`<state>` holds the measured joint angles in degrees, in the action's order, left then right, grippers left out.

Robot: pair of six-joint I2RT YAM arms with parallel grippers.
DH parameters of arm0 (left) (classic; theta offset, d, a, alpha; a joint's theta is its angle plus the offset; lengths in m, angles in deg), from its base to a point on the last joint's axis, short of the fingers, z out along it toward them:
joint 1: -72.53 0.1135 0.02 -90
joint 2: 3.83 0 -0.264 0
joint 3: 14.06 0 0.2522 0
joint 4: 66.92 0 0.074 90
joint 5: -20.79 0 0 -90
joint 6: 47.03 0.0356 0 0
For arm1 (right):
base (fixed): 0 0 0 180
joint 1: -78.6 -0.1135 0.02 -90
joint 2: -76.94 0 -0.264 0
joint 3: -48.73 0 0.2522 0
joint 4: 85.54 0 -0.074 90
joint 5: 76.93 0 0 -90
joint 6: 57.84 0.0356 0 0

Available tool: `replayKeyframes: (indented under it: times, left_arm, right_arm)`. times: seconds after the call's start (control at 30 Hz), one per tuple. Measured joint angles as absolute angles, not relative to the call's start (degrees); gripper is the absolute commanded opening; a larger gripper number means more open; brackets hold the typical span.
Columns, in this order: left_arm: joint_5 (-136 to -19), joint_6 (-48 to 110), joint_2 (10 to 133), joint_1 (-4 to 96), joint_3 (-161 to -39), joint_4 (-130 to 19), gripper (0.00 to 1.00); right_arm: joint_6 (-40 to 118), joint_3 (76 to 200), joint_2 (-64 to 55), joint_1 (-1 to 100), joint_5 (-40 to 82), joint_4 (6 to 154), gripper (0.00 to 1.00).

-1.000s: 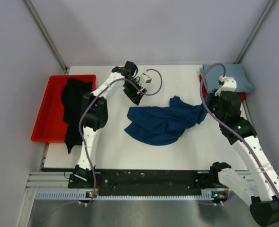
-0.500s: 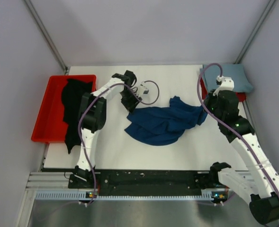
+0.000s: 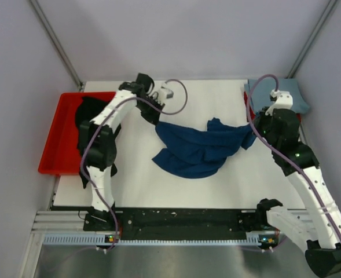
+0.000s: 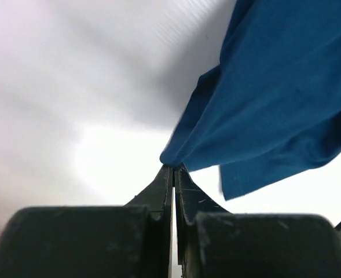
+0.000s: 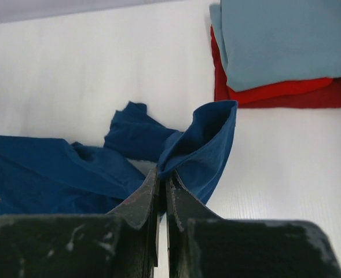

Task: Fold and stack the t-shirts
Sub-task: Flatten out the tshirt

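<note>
A navy blue t-shirt (image 3: 202, 149) lies crumpled mid-table, stretched between both grippers. My left gripper (image 3: 156, 121) is shut on its far-left corner; in the left wrist view the jaws (image 4: 174, 167) pinch a point of the blue cloth (image 4: 274, 104), which hangs away from them. At the shirt's right edge my right gripper (image 3: 252, 136) is shut on a fold (image 5: 205, 145), its tips (image 5: 163, 174) closed together. A black t-shirt (image 3: 84, 119) sprawls over the red tray (image 3: 55, 147) and droops off its near edge. A pale grey-blue t-shirt (image 3: 287, 94) lies folded at the back right.
The grey-blue shirt (image 5: 286, 40) rests on a folded red cloth (image 5: 274, 92). The red tray stands along the table's left edge. Grey walls close in the table at the back and both sides. The left arm's cable (image 3: 179, 92) loops above the table's far side.
The left gripper came down on the blue shirt's left corner, shut on it, and pulled it up and to the left. The right gripper kept its hold and barely moved.
</note>
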<state>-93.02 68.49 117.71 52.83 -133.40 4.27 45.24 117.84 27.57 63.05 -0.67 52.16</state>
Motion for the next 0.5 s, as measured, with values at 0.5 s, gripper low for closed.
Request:
replayKeyframes:
  times: [0.5]
  left_arm:
    - [-85.39,68.62,61.19,56.39,-130.87,2.17,0.0]
  right_arm:
    - [40.7,153.9,36.16,63.14,11.09,41.26,0.0]
